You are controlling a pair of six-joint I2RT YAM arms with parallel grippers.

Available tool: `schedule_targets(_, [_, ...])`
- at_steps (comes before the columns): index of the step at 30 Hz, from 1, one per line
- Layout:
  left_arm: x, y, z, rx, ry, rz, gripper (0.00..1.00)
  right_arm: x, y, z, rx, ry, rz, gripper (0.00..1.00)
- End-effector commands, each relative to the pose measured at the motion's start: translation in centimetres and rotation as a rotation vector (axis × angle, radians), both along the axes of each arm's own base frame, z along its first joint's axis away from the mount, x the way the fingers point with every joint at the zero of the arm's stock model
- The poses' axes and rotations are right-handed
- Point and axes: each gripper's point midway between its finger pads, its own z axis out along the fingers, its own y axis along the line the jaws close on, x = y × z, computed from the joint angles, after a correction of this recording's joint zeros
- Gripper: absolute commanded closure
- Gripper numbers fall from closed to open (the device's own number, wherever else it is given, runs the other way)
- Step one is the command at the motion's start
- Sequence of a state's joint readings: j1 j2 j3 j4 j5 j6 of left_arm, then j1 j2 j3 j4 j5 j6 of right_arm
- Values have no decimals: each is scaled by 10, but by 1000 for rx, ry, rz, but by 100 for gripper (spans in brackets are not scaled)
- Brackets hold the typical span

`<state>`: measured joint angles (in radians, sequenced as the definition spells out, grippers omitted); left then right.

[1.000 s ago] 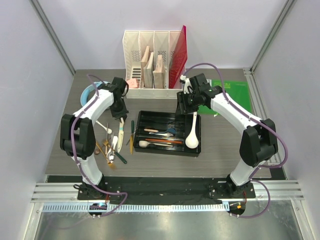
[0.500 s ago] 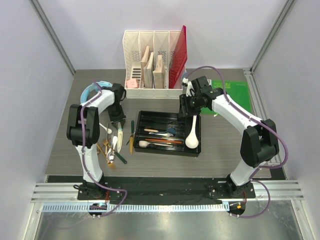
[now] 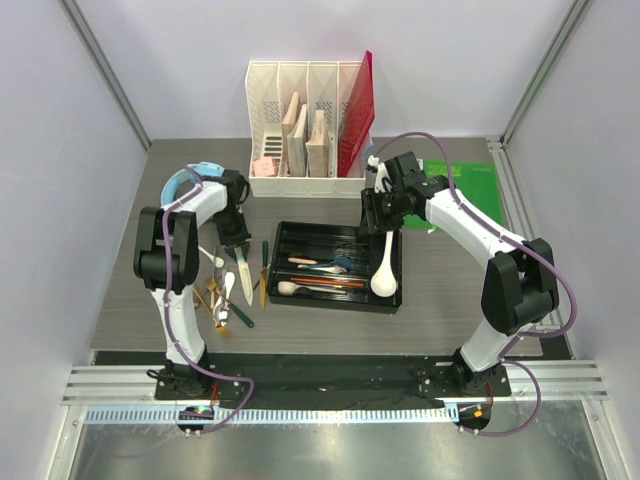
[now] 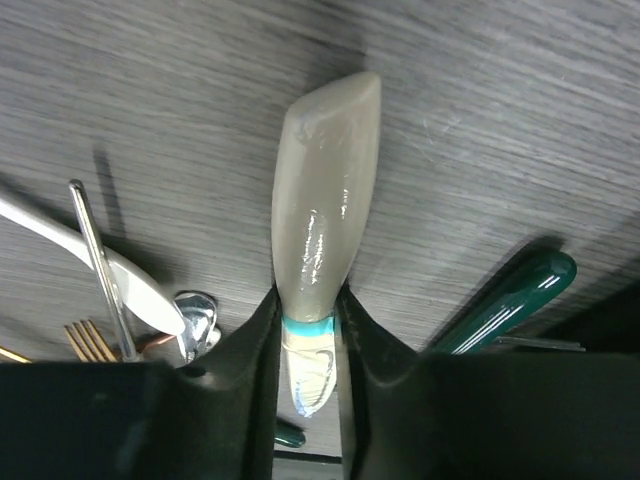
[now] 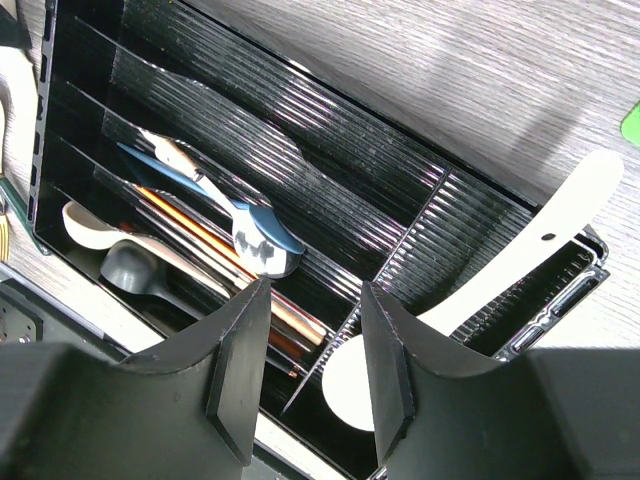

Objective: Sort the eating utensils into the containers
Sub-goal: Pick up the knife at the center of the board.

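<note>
Item: pale utensil (image 4: 325,190) | Change: my left pincer (image 4: 308,300) re-set its hold, now pinching the banded narrow end | Pending: carry to black tray (image 3: 283,232), just right of pincer.

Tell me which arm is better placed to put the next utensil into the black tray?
Left. Its end effector clamps the pale utensil beside the tray. The right end effector hangs open and empty above the tray.
</note>
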<state>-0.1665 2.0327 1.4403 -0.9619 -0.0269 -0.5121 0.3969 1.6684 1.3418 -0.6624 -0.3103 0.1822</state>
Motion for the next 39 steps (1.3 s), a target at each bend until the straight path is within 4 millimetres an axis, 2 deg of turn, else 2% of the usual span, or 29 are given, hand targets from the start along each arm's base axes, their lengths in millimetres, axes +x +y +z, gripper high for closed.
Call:
schedule_targets(1, [-27,-15,-34,-100,103,-2,93,7,3,23,31,-57,-7,54])
schedule_targets(2, [-28,-16,-35,-106,103,1,99,7,3,24,34,-59,-8,53])
schedule_targets(6, [-30,-22,-33,-139,92,11,100,9,3,25,35,-59,-10,54])
schedule_targets(9, [-23,-25,-22,-156,56,7,100,10,4,26,36,-63,-9,54])
schedule_targets(15, [-9,-30,12,-189,-36,-2,100,12,4,27,36,-65,-11,54])
schedule_targets(21, [-4,-33,36,-209,-67,-20,100,11,3,24,32,-57,-12,54])
schedule_targets(30, [-8,-37,63,-246,-103,-34,100,13,4,23,31,-53,-17,54])
schedule_targets(39, [-20,-44,104,-334,-147,1,100,13,3,20,26,-47,-24,54])
